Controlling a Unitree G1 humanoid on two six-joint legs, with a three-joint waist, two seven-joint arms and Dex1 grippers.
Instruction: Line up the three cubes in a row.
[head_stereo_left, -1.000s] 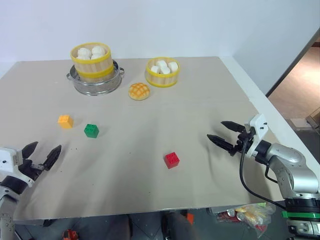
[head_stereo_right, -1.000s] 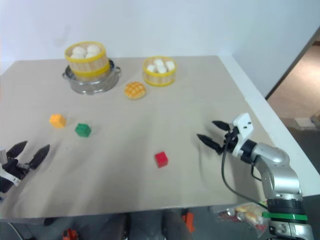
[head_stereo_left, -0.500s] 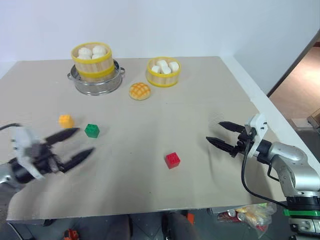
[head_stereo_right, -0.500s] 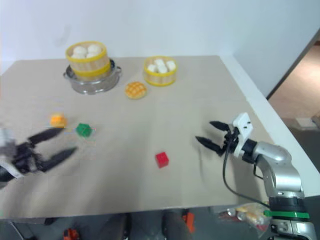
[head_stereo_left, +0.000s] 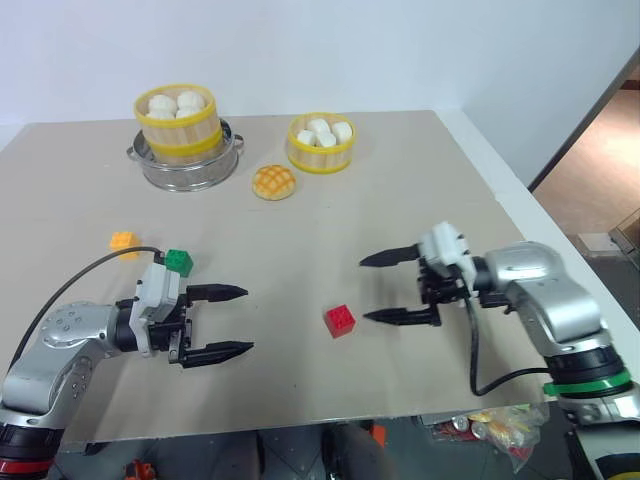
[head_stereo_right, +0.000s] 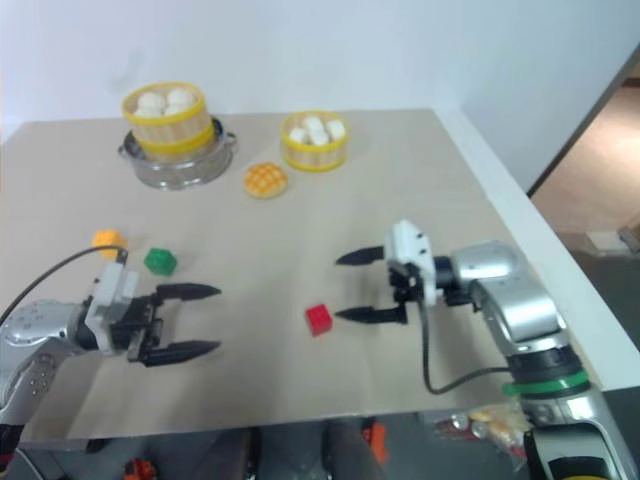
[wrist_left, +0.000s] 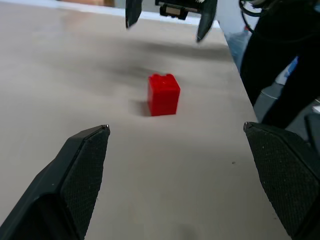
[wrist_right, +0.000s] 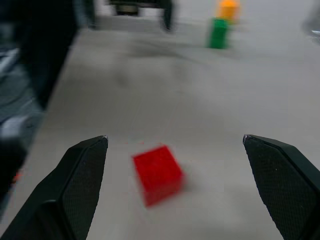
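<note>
On the counter in the left eye view, the red cube sits between the two grippers, apart from both. The right gripper is just beside it with fingers spread wide and empty; the left gripper faces it from farther off, likewise spread and holding nothing. The green cube and the orange-yellow cube lie near each other behind the left arm, well apart from the red one.

Across the right eye view, open counter lies between the red cube and the other two, while the bun and steamers stay far back. The near edge is closer, so any slide should run sideways rather than toward it.

From the left wrist view, the red cube is centred ahead of the spread fingers.

From the right wrist view, it sits low between the fingers, slightly off-centre. Centring it before closing would probably avoid knocking it askew.
</note>
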